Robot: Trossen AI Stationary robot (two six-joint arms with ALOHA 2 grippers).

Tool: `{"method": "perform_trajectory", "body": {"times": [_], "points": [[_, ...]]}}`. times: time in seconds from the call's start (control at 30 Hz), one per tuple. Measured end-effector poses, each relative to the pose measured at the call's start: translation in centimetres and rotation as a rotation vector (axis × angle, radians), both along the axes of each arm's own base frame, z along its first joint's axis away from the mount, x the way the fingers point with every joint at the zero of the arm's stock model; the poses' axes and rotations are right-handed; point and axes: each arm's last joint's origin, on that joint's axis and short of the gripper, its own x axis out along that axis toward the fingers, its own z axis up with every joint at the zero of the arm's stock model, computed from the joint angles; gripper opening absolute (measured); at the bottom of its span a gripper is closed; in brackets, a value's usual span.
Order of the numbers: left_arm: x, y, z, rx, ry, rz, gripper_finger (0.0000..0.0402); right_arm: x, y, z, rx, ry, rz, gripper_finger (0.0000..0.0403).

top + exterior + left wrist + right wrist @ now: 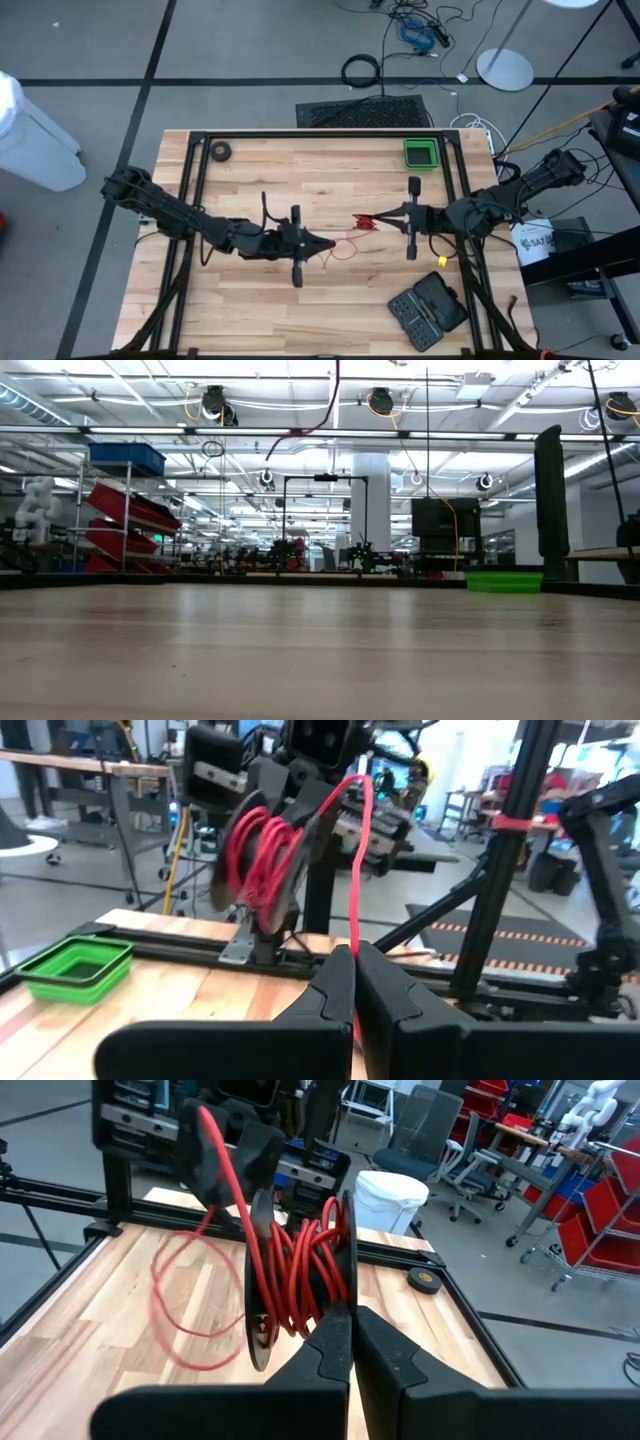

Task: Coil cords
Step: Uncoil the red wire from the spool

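1. I have both arms reaching toward the middle of the wooden counter (260, 180), tips facing each other with a small gap between them.
2. My left gripper (327, 244) is clenched on the red cord (357, 870); in its wrist view the cord rises straight up from between the two closed fingers (335, 990) and arcs over to the reel.
3. My right gripper (385, 219) is clenched on the black reel (262, 1280). In its wrist view the fingers (330, 1345) meet at the lower edge of the reel, which stands on its rim, flanges upright, with red cord wound loosely and unevenly between them.
4. The reel is held above the counter, just beyond the left gripper's tip; from overhead it shows as a small red bundle (366, 222) at the right gripper's fingers.
5. A slack loop of the red cord (185, 1310) hangs off the reel and lies over the wood between the two grippers; overhead it shows as a thin red curl (345, 250) beside the left gripper.
6. Away from the work: a green tray (421, 153) near the far right edge, a small black ring of tape (220, 151) at the far left corner, and an open black tool case (428, 309) at the near right.
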Motion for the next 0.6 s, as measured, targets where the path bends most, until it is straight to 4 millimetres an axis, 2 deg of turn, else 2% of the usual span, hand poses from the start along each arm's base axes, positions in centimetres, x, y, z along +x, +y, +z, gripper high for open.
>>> {"method": "perform_trajectory", "body": {"times": [0.3,0.6], "points": [[0.2,-0.1,-0.3,-0.022,0.007,-0.007,0.0001,0.7,0.0,-0.3,0.000,0.005,-0.014,0.0000],[1.9,-0.4,-2.0,-0.027,-0.011,-0.037,0.0001,1.5,0.0,-0.9,-0.016,0.030,-0.031,0.0000]]}}
